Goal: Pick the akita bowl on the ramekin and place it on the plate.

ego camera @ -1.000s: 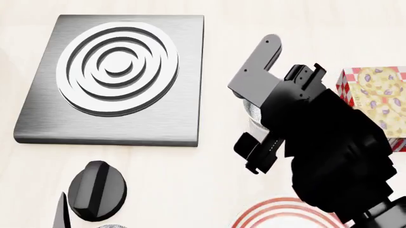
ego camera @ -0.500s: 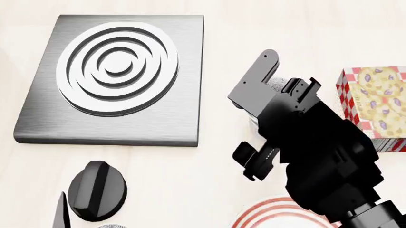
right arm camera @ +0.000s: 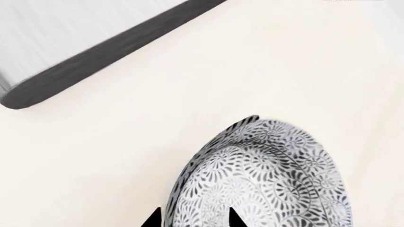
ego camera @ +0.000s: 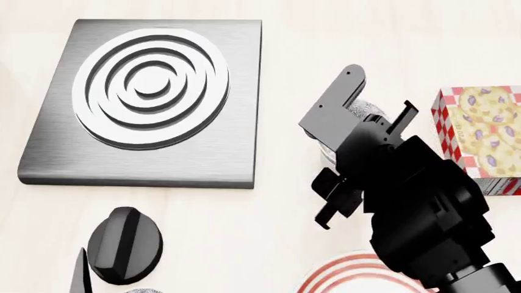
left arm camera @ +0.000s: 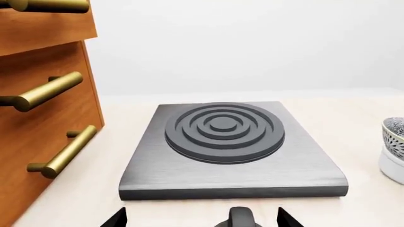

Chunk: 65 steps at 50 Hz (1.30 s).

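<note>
The akita bowl [right arm camera: 271, 175], grey-black speckled, fills the lower part of the right wrist view. My right gripper [right arm camera: 193, 220] is shut on its wall, one tip outside the rim and one over the bowl. In the head view only a sliver of the bowl [ego camera: 368, 108] shows behind the black right arm. From the left wrist, the bowl [left arm camera: 394, 135] sits on the white ramekin [left arm camera: 392, 168] at the frame's edge. The red-ringed plate [ego camera: 342, 271] peeks out at the near edge, below the right arm. My left gripper [left arm camera: 202, 220] is open and holds nothing.
A grey burner slab with raised rings [ego camera: 146, 91] lies at the back left, close to the bowl's left. A red-checked cookie box [ego camera: 480, 137] stands just right of the arm. Wooden drawers with brass handles [left arm camera: 44, 118] rise beside the slab.
The right arm has shifted slightly right and its wrist has turned, so more of the speckled bowl shows behind it. The left arm has not moved.
</note>
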{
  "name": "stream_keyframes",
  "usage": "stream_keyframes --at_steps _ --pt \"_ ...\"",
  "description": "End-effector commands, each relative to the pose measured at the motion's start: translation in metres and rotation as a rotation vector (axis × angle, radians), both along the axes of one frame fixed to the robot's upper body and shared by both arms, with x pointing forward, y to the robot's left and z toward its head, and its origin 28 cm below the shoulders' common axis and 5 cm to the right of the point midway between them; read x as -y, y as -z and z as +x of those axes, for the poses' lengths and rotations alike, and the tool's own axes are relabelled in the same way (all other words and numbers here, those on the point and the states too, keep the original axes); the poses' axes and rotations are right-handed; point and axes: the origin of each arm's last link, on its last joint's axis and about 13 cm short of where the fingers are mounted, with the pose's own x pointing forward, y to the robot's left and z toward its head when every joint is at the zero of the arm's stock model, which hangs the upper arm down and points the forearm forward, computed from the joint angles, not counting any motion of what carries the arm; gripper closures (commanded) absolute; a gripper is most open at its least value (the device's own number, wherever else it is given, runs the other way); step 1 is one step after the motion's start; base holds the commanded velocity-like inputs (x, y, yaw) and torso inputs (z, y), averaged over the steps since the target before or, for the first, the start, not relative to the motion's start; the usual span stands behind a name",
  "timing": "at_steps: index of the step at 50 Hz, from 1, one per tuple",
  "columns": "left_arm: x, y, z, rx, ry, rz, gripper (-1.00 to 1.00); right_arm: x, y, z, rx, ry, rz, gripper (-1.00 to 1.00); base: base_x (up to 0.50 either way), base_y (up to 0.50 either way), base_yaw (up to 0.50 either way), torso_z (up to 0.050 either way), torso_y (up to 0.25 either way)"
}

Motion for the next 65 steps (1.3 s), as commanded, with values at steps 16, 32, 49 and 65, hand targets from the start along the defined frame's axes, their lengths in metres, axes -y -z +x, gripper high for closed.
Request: stream_keyframes --at_steps 16,32,49,65 --pt "0.0 0.002 0.002 -0.012 -0.008 -0.001 -1.0 -0.001 -0.006 -0.01 0.007 -0.014 -0.032 1.0 0.0 0.0 0.0 0.0 -0.001" --pt "0.0 0.001 0.001 -0.01 -0.009 -0.004 -1.0 -0.003 -0.024 -0.019 0.021 -0.026 -0.067 1.0 0.0 0.0 0.0 0.0 0.0" --pt "0.0 0.0 0.001 -0.007 -0.011 -0.005 -1.0 -0.004 -0.042 -0.028 0.036 -0.041 -0.094 1.0 0.0 0.0 0.0 0.0 0.0" --pt "0.0 0.0 0.001 -0.004 -0.011 -0.009 -1.0 -0.003 -0.06 -0.036 0.05 -0.053 -0.125 1.0 0.0 0.0 0.0 0.0 0.0"
